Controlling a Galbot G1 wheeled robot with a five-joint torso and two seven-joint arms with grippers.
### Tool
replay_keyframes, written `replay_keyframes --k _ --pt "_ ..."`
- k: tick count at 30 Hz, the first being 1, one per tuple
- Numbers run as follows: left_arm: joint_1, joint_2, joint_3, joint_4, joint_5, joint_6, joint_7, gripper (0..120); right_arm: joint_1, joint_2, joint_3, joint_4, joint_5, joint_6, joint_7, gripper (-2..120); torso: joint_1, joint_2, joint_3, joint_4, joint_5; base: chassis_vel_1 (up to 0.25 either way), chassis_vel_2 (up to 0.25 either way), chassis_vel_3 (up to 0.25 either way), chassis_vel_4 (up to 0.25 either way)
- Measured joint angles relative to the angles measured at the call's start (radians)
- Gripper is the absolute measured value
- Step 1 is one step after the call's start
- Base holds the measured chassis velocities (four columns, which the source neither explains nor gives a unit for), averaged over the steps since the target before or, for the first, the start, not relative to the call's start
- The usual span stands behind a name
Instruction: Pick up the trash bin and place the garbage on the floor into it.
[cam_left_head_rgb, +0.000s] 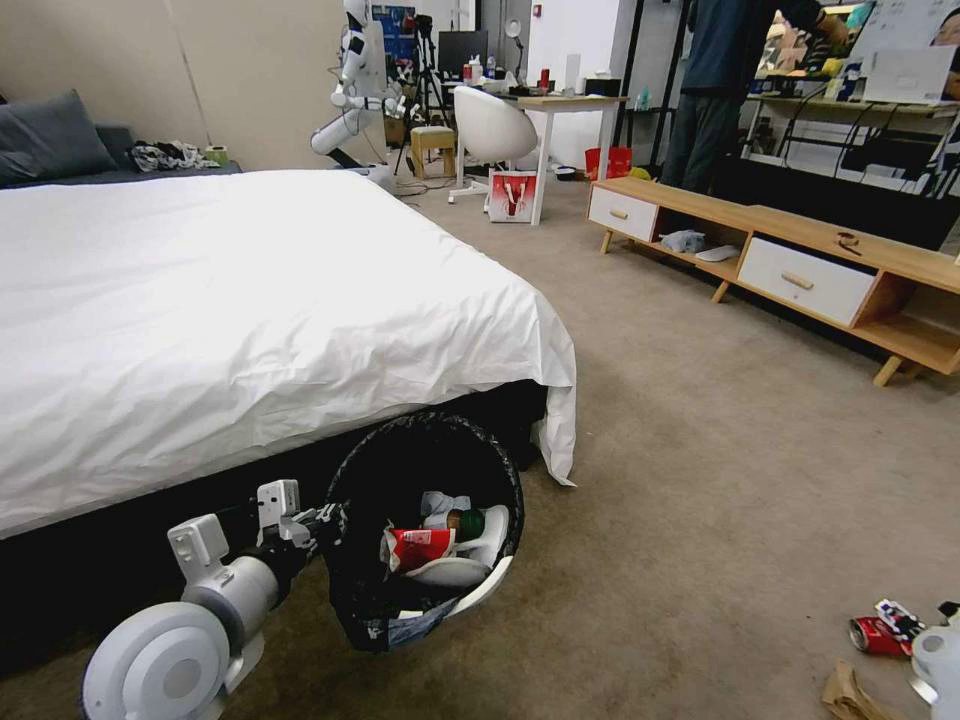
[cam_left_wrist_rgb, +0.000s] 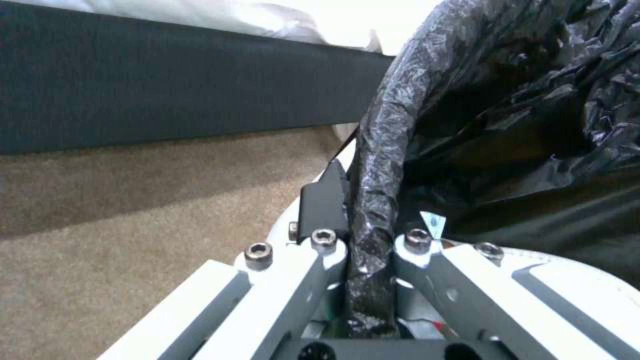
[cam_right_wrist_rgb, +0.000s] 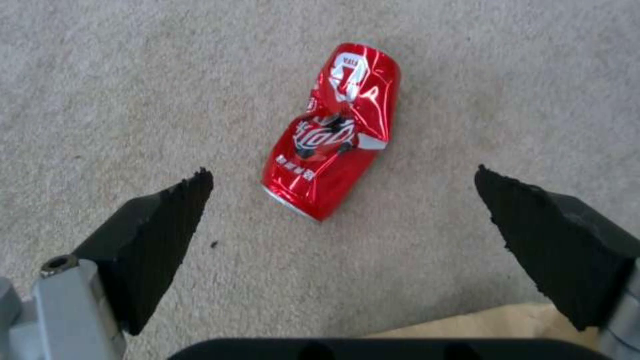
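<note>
Left gripper (cam_left_wrist_rgb: 370, 250) is clamped on the bag-covered rim of the trash bin (cam_left_head_rgb: 425, 530), holding it tilted beside the bed (cam_left_head_rgb: 250, 300), with several pieces already inside. Right gripper (cam_right_wrist_rgb: 343, 200) hangs with its black fingers (cam_right_wrist_rgb: 167, 225) spread wide apart, above the floor (cam_right_wrist_rgb: 133, 75); the crushed red can (cam_right_wrist_rgb: 333, 132) lies just ahead of the gap between them, and a brown paper piece (cam_right_wrist_rgb: 480, 320) sits close under the wrist. To do this well, I would centre the fingers across the can's narrow, dented waist, descend until the tips brush the carpet, then close firmly.
</note>
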Motion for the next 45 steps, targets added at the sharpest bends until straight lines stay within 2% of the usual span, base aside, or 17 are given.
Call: replay_keyframes --k 10,17,45 --pt "0.002 0.001 0.007 -0.002 0.0 0.0 0.002 2 0.047 0.021 -0.012 -0.144 -0.048 0.078 -0.099 100 0.0 0.0 0.0 0.0 0.0001 0.0 0.0 0.0 0.0" --pt "0.003 0.0 0.01 -0.007 0.001 0.0 0.002 2 0.061 0.027 -0.012 -0.198 -0.082 0.102 -0.153 100 0.0 0.0 0.0 -0.0001 0.0001 0.0 0.0 0.0 0.0" --pt "-0.001 0.004 0.009 0.004 0.001 0.0 0.006 2 0.113 0.065 -0.045 -0.24 -0.152 0.15 -0.18 100 0.0 0.0 0.0 -0.0001 0.0001 0.0 0.0 0.0 0.0"
